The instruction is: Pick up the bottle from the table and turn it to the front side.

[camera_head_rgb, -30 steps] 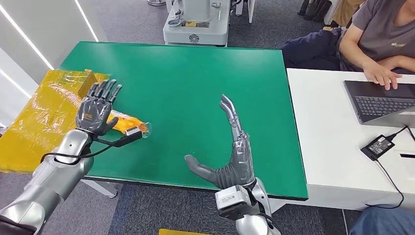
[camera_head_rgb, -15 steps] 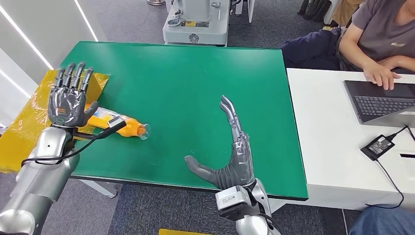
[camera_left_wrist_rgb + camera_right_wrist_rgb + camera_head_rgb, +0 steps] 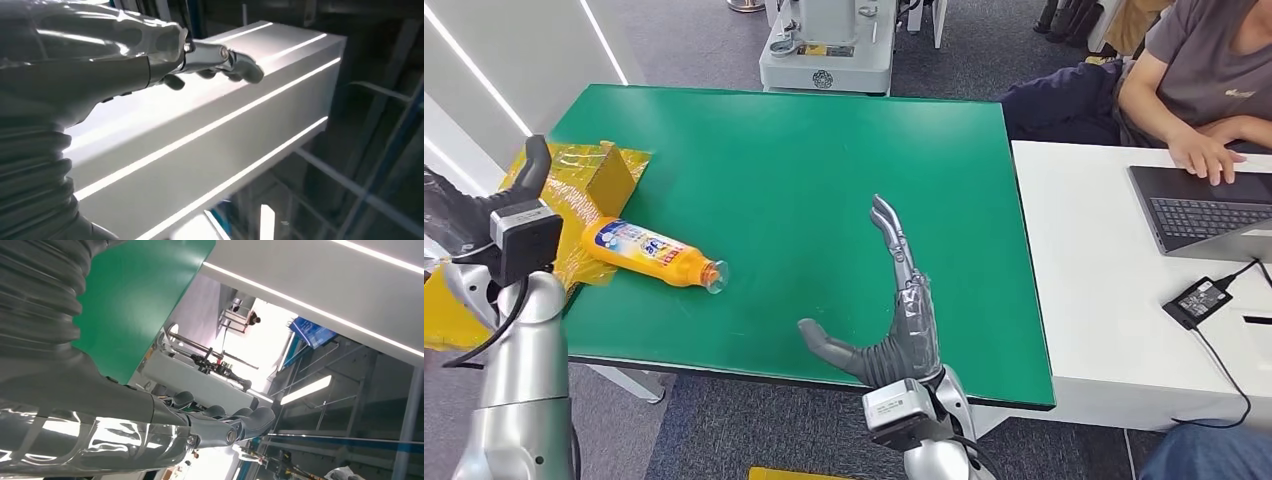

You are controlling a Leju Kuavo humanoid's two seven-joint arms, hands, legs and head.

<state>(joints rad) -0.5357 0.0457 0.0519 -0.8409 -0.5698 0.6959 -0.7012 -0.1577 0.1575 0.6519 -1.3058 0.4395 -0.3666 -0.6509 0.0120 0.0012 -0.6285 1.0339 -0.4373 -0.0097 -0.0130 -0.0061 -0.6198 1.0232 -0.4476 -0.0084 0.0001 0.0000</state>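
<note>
The orange bottle (image 3: 652, 252) lies on its side on the green worktop (image 3: 804, 150), near the left edge, its label showing upward and its neck pointing toward the middle. Just beside its base sits a yellow wrapped box (image 3: 554, 200). The left hand (image 3: 469, 205) is raised off the worktop's edge, well apart from the bottle, holding nothing; its fingers (image 3: 235, 62) look loosely extended. The right hand (image 3: 894, 300) stands edge-on, fingers spread and empty. This fits either a bottle awaiting pickup or one already turned and laid down.

Empty left hand (image 3: 100, 65), fingers (image 3: 240, 62) extended
</note>
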